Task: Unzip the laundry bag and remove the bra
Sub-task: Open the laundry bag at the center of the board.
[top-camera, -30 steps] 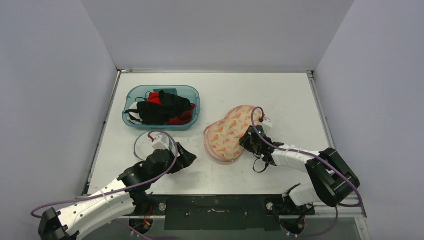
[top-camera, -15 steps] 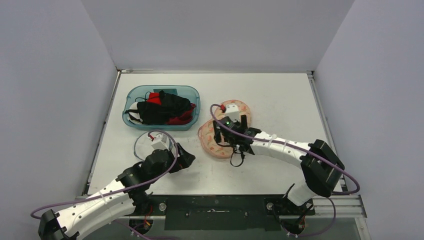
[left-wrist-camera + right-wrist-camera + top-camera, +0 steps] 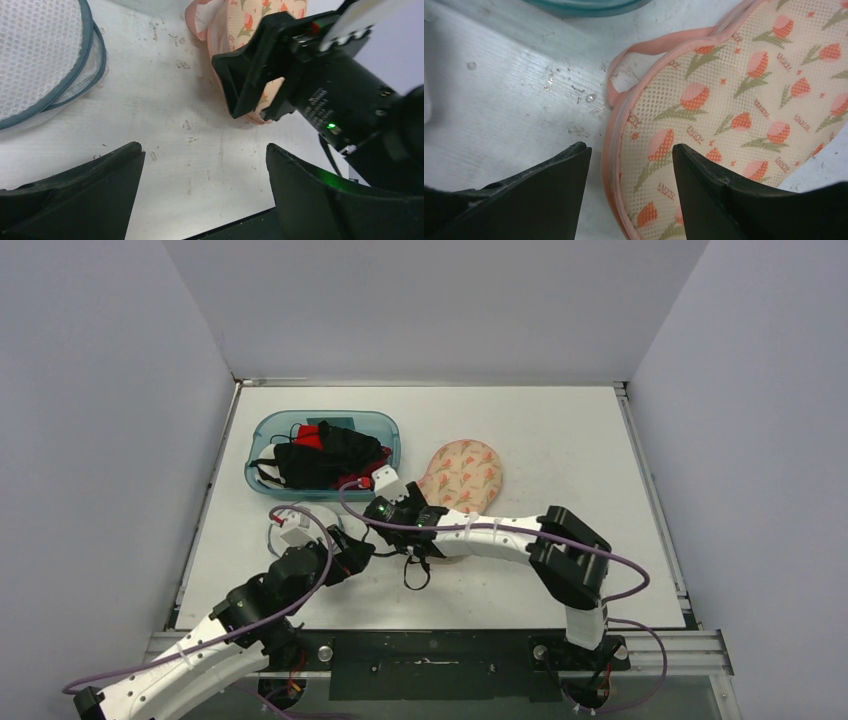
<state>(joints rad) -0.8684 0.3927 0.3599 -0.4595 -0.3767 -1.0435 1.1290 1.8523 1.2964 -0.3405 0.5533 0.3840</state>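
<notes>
The laundry bag (image 3: pixel 462 473) is a peach mesh pouch with a tulip print and pink piping, lying at mid-table. Its nearer part lies under my right arm. My right gripper (image 3: pixel 400 523) hangs over the bag's left edge. In the right wrist view that gripper (image 3: pixel 629 156) is open, with the bag's piped rim (image 3: pixel 616 150) between the fingers and a gap on both sides. My left gripper (image 3: pixel 205 155) is open wide over bare table, just left of the right wrist. The bra is hidden.
A teal bin (image 3: pixel 262 432) holding black and red clothing stands at the back left. A white honeycomb-mesh item with a grey-blue rim (image 3: pixel 40 55) lies just beyond my left gripper. The two arms are close together at the table's near middle.
My right arm has swung left across the bag from its right side to its left edge, and the bag has shifted. Its jaws opened wide, then narrowed. The left arm moved slightly left and up.
</notes>
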